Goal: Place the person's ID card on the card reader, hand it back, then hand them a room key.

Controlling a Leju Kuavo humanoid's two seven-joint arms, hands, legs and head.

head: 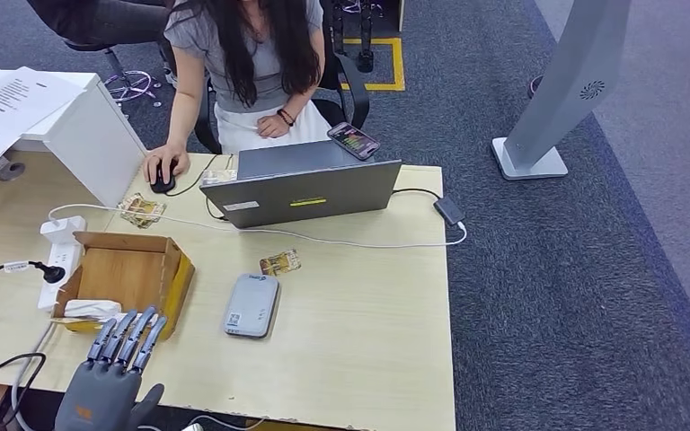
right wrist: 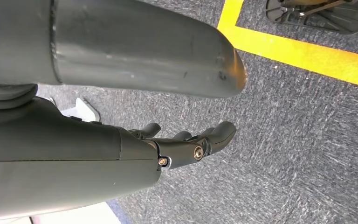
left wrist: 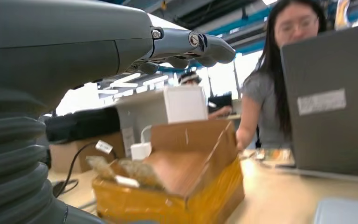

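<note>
Wooden desk seen from above. At near-left edge, robot's left hand is raised w/ fingers straight and apart, nothing held, just beside an open cardboard box. Grey card reader lies mid-desk; ID card is lying just behind it, apart. Further back, a grey laptop, w/ a seated person behind. Right hand is hung over carpet, fingers loosely apart, empty.

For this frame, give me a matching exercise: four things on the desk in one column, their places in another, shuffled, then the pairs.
Things:
1. card reader
2. cardboard box
3. mouse
4. laptop

Places:
A. under the person's hand
B. just ahead of the left hand
C. far edge of the desk, in front of the person
D. mid-desk, near a small card

Pairs: 1-D, 2-B, 3-A, 4-C
</note>
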